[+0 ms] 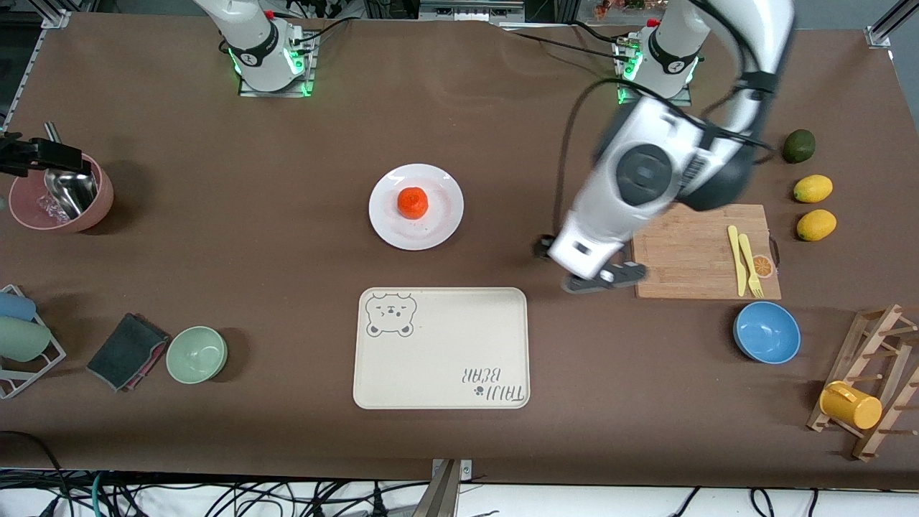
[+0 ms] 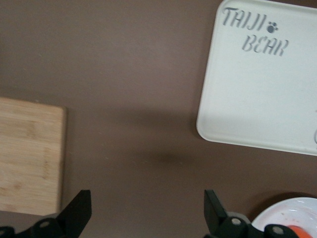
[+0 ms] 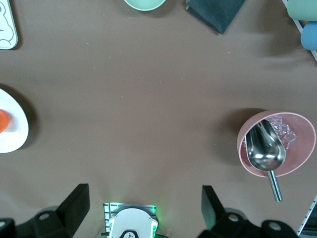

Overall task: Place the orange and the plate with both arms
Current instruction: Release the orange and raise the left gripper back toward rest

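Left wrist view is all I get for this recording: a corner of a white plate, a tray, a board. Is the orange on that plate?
Observer: Yes, the orange sits in the middle of the plate.
Operator: Where is the plate relative to the tray?
Observer: The plate is farther from the front camera than the bear-printed tray, apart from it.
Operator: And the right claw?
Observer: The right claw is open and empty above bare table near its own base, with a pink bowl holding a metal scoop nearby.
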You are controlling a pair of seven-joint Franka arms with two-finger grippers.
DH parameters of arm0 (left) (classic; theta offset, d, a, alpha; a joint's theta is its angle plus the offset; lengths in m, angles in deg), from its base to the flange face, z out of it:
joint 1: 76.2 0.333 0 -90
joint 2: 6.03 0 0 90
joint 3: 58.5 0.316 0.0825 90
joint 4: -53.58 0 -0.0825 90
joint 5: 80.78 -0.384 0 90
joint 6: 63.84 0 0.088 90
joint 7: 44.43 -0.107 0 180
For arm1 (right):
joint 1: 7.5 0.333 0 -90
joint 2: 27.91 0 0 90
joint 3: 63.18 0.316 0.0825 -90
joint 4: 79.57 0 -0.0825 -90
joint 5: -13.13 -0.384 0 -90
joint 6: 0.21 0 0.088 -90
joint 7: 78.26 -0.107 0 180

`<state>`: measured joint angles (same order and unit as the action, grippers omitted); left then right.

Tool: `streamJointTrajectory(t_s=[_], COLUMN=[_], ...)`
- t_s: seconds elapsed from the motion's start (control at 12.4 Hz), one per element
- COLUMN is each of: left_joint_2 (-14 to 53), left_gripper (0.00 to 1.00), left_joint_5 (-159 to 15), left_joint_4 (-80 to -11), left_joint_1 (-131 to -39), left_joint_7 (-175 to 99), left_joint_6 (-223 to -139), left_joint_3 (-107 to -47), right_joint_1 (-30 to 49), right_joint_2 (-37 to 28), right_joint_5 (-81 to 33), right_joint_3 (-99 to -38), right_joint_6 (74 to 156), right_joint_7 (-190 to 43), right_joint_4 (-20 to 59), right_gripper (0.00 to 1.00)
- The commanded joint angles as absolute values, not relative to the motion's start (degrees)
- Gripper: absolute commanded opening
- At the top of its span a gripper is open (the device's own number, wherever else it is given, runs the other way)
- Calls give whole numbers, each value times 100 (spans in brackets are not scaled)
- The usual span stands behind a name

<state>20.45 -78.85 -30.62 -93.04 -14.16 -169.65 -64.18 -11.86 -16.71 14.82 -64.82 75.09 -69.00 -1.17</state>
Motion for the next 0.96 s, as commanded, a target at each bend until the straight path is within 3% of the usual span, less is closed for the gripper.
streamJointTrajectory(t_s=[0.0, 0.32, 0.64, 0.88], left_joint_2=[1832, 1831, 1823, 1377], left_gripper=[100, 100, 100, 100], left_joint_5=[-7885, -7894, -8269, -8316], left_joint_4=[-3238, -3221, -2685, -2754], left_joint_1=[-8546, -7525, -6804, -6477], left_joint_7=[-2602, -4413, -5348, -5331], left_joint_6=[-16739, -16439, -15850, -15858], left_joint_3=[-6509, -6500, -6535, -6553], right_joint_1=[-997, -996, -672, -662], right_joint_2=[-1570, -1472, -1420, -1542], right_joint_5=[1357, 988, 636, 84], right_joint_3=[-6450, -6423, -6432, -6284], right_joint_6=[7449, 8089, 8836, 10144], right_joint_7=[-6886, -6886, -6956, -6912], right_joint_4=[-153, 487, 1173, 2217], right_gripper=[100, 100, 100, 100])
